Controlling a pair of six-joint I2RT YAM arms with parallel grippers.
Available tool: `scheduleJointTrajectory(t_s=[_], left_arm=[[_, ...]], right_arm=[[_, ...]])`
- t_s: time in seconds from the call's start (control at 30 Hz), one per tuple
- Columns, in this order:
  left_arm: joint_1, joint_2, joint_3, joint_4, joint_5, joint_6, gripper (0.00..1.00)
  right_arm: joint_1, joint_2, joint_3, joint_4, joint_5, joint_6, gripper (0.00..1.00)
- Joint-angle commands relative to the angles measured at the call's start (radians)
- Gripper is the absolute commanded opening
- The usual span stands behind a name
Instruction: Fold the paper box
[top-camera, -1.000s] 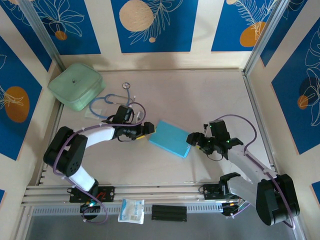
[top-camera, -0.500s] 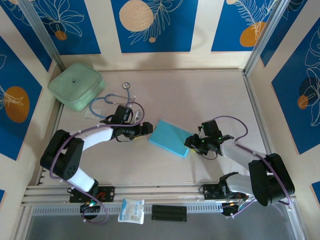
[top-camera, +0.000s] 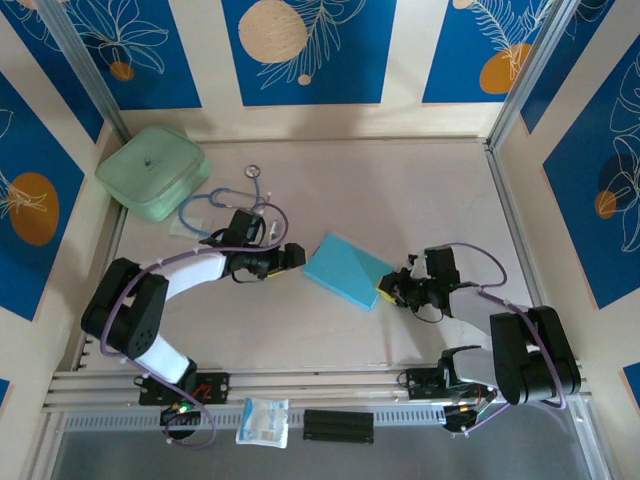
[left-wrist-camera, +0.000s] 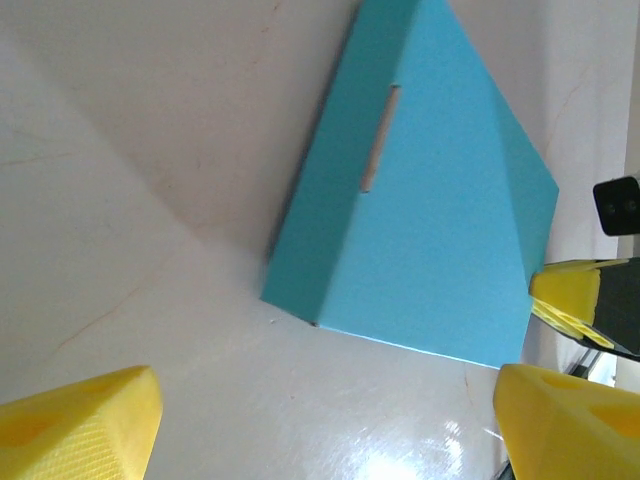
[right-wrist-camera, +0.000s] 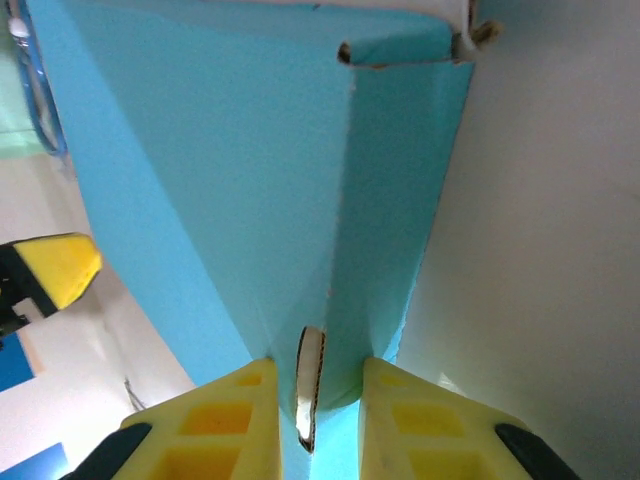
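The sky-blue paper box (top-camera: 345, 270) lies near the middle of the tabletop (top-camera: 430, 190), between the two arms. The right pincer (top-camera: 388, 291) is clamped on the middle of its right end. In the right wrist view the yellow fingers (right-wrist-camera: 235, 415) press the cardboard from both sides of a seam where a white edge shows. That hold is the main risk as I judge it. It takes only one edge of thin card, so any pull or twist could crease the panel, spring the seam open, or let the edge slip out of the fingers. The far end in that view already looks a little ragged, and a tucked flap there might work loose if the box is dragged. The left pincer (top-camera: 297, 256) stands with its fingers wide apart just beside the box's left end, not touching it, so nothing steadies that side. The box could pivot about the held edge or slide on the smooth tabletop. If the left pincer comes in at a poor angle, it may push the box away instead of catching an edge, or dent the side with the slot (left-wrist-camera: 380, 135).
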Motion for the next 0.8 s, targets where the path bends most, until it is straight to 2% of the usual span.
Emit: scheduleJointTrajectory(t_s=[0.0, 0.23, 0.5, 0.63, 0.77], left_arm=[[0.012, 0.063, 0.013, 0.092, 0.065, -0.058, 0.86], [0.01, 0.177, 0.039, 0.299, 0.14, -0.178, 0.86], [-0.011, 0.362, 0.09, 0.712, 0.263, -0.401, 0.86], [-0.038, 0.418, 0.133, 0.745, 0.254, -0.42, 0.86], [-0.085, 0.451, 0.195, 0.732, 0.294, -0.418, 0.8]], right_arm=[[-0.038, 0.007, -0.052, 0.014, -0.051, 0.022, 0.2], [-0.139, -0.016, -0.095, 0.055, -0.141, 0.019, 0.19], [-0.158, -0.042, -0.084, -0.002, -0.137, -0.016, 0.18], [-0.162, -0.042, -0.084, -0.001, -0.139, -0.015, 0.18], [-0.161, -0.042, -0.08, -0.011, -0.135, -0.021, 0.18]])
